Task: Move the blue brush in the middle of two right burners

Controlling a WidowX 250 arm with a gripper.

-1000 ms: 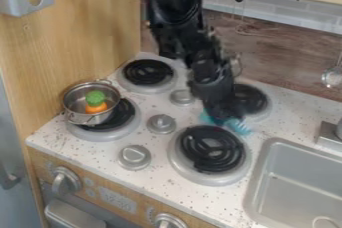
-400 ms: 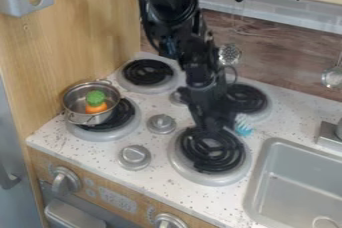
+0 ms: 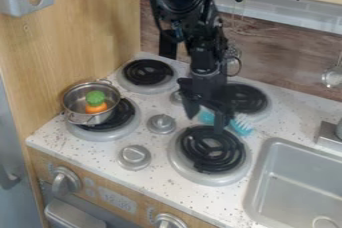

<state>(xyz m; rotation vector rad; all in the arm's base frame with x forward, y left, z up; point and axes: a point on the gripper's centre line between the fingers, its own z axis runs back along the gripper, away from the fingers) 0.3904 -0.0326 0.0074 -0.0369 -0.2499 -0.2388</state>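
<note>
The gripper (image 3: 205, 123) hangs over the gap between the two right burners with its two fingers apart, so it is open. Behind and beside those fingers lies the blue brush (image 3: 242, 125), its bristles facing up at the right and a blue part showing between the fingers. One finger hides the brush's middle. The front right burner (image 3: 211, 149) is just in front of the brush, and the back right burner (image 3: 248, 98) is behind it, partly covered by the arm.
A metal pot (image 3: 80, 93) holding an orange and green toy sits on the front left burner (image 3: 127, 124). Grey knobs (image 3: 161, 123) stand between the left and right burners. At the right is the sink (image 3: 267, 182); a wooden wall (image 3: 87, 27) rises at the left.
The gripper is still over the brush, and its fingers now show apart. The brush lies in nearly the same place.
</note>
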